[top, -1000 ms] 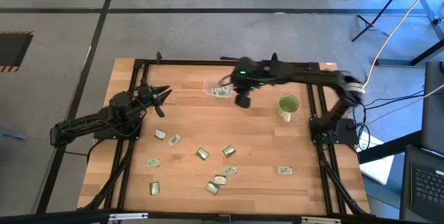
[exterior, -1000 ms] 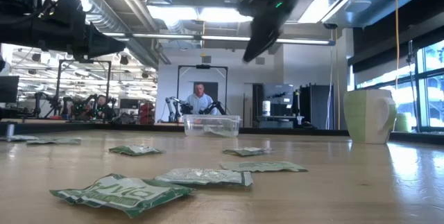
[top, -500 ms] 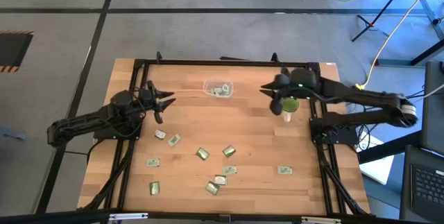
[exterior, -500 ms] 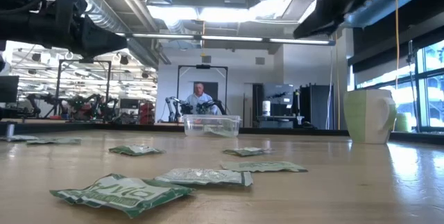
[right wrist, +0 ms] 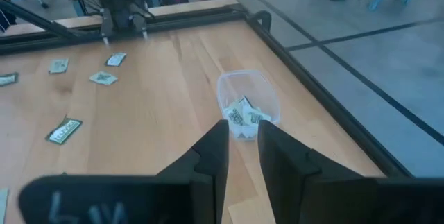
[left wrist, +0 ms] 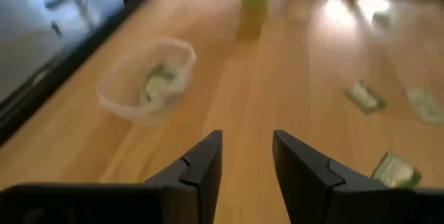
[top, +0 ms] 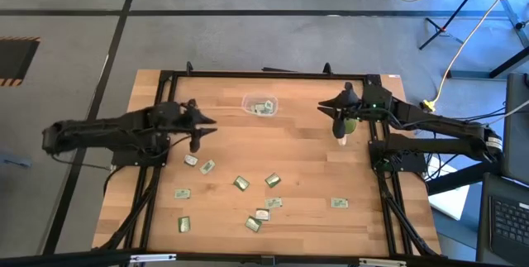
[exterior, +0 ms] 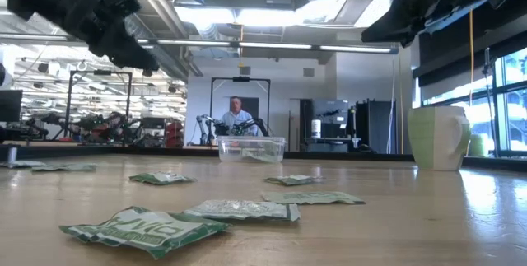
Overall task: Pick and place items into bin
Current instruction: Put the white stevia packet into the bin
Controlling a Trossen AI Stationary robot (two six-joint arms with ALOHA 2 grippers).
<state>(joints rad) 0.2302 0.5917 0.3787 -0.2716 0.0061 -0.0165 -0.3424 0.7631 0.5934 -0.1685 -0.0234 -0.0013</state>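
The bin (top: 259,106) sits near the far edge of the wooden bench (top: 223,143), roughly midway between the two arms, and it already holds a few green and white packets (right wrist: 244,115). The left hand (top: 204,124) hangs above the bench on the left side, pointing toward the middle, its fingers (left wrist: 201,168) spread a little with only bare wood showing in the gap between them. The right hand (top: 323,107) hovers on the right side, just beside the green cup (top: 345,125), pointing toward the bin; its fingers (right wrist: 209,156) stand slightly apart and grip nothing. The remaining packets (top: 240,183) lie scattered flat across the near half of the bench: two lie close together below the left hand, others sit near the middle, a small cluster rests toward the near edge, and one packet (top: 339,203) lies alone on the right. In the low view, a person (exterior: 237,118) is visible in the room beyond the bin.
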